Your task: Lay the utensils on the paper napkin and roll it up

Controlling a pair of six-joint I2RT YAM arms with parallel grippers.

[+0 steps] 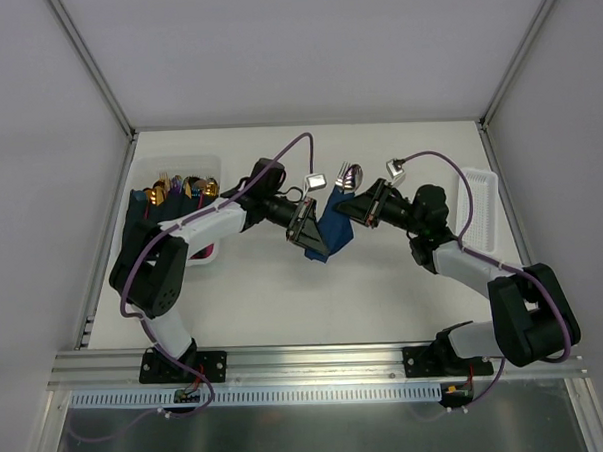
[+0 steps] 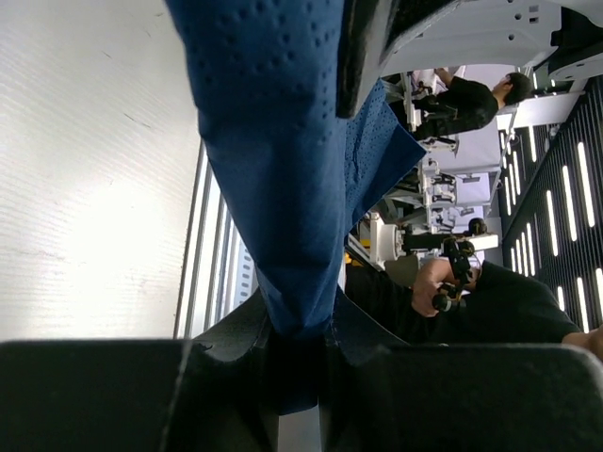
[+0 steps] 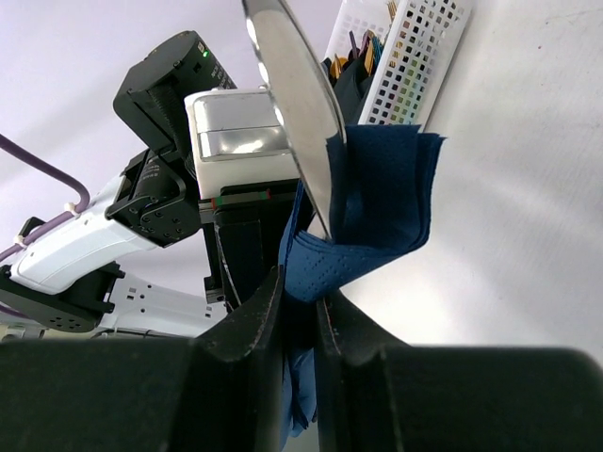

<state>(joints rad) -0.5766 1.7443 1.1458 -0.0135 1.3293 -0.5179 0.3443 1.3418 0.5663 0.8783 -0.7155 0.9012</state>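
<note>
The dark blue paper napkin [image 1: 332,233] hangs bunched above the middle of the table, held between my two grippers. Shiny silver utensils [image 1: 350,174] stick out of its far end. My left gripper [image 1: 307,226] is shut on the napkin's near left part, and in the left wrist view the blue paper [image 2: 283,169] is pinched between its jaws [image 2: 300,330]. My right gripper [image 1: 366,208] is shut on the right part. In the right wrist view a fold of napkin [image 3: 377,207] sits in its jaws [image 3: 301,292], and a silver utensil [image 3: 297,94] rises out of it.
A white basket [image 1: 211,162] at the back left holds several dark blue rolls with gold cutlery heads [image 1: 180,187]; it also shows in the right wrist view [image 3: 415,56]. A white slotted tray [image 1: 481,213] lies at the table's right edge.
</note>
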